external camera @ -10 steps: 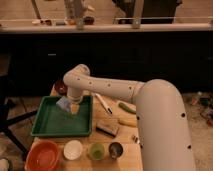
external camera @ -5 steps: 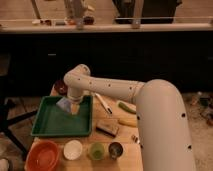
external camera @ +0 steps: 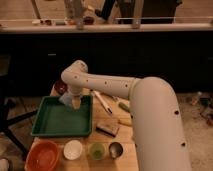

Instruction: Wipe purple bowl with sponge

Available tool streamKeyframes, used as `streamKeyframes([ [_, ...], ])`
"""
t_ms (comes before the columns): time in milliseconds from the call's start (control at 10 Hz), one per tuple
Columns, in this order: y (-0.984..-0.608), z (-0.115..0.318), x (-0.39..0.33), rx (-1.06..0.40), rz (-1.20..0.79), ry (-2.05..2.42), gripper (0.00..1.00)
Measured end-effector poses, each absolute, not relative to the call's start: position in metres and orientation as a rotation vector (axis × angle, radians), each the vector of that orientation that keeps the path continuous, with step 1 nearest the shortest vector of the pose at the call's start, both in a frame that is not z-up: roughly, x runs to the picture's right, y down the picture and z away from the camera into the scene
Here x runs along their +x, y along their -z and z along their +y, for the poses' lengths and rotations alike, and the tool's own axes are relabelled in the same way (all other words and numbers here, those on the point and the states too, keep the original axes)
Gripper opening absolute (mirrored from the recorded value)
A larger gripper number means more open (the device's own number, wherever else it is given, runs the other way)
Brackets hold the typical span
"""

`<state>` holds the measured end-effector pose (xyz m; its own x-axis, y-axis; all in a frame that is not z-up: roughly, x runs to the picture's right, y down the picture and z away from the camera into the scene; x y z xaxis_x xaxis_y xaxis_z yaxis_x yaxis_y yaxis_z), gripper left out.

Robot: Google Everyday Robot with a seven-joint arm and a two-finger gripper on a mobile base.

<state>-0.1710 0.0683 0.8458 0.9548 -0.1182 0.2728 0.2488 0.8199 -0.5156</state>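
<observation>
We are reaching our white arm (external camera: 107, 86) across the bench (external camera: 131, 161) from the right, and our gripper (external camera: 74, 104) is hanging down over the far edge of the green tray (external camera: 60, 122). Our fingers (external camera: 76, 101) are pressing together on the sponge (external camera: 67, 99), a pale grey-blue block that is showing at the left side of the gripper, well above the tray floor. The purple bowl (external camera: 60, 87) is sitting on the bench's far left corner, just behind the tray and beside our gripper (whether sponge and bowl are touching, we cannot tell).

Along the near edge an orange bowl (external camera: 43, 155), a white bowl (external camera: 73, 149), a green cup (external camera: 97, 150) and a metal cup (external camera: 116, 149) are standing in a row. A brown-and-tan block (external camera: 108, 128) is lying just right of the tray, and a white utensil (external camera: 102, 102) is lying slantwise farther back, partly under our arm.
</observation>
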Motion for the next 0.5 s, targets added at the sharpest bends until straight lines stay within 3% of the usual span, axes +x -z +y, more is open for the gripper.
streamKeyframes([
  [500, -0.852, 0.035, -0.159, -0.543, -0.217, 0.348, 0.00],
])
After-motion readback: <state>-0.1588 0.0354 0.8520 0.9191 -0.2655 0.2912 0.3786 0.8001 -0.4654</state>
